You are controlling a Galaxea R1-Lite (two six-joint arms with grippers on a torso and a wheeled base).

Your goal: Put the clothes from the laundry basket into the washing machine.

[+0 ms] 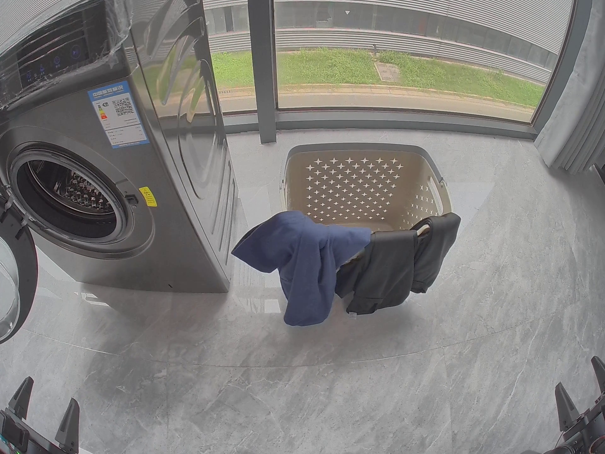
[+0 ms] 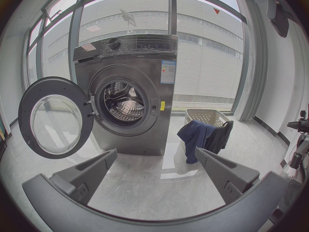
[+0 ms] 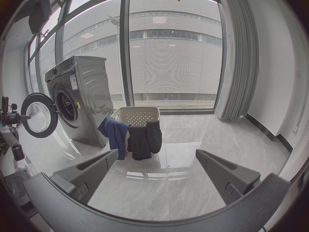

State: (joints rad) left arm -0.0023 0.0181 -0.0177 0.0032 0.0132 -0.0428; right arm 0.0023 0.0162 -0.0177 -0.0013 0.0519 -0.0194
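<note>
A beige laundry basket (image 1: 359, 187) stands on the grey floor by the window. Over its near rim hang a blue garment (image 1: 302, 260) and a dark grey garment (image 1: 394, 260). To its left is the grey washing machine (image 1: 120, 127) with its round door (image 1: 12, 279) swung wide and the drum (image 1: 72, 193) showing. My left gripper (image 1: 44, 411) is low at the near left, open and holding nothing. Low at the near right, my right gripper (image 1: 583, 389) is open too. In the left wrist view I see the machine (image 2: 128, 97), the door (image 2: 54, 116) and the basket (image 2: 206, 116). In the right wrist view are the basket (image 3: 138, 116) and both garments (image 3: 114, 136).
A floor-to-ceiling window with a dark post (image 1: 261, 52) runs behind the basket. A grey curtain (image 1: 576, 108) hangs at the far right. Bare polished floor (image 1: 315, 379) lies between the grippers and the basket.
</note>
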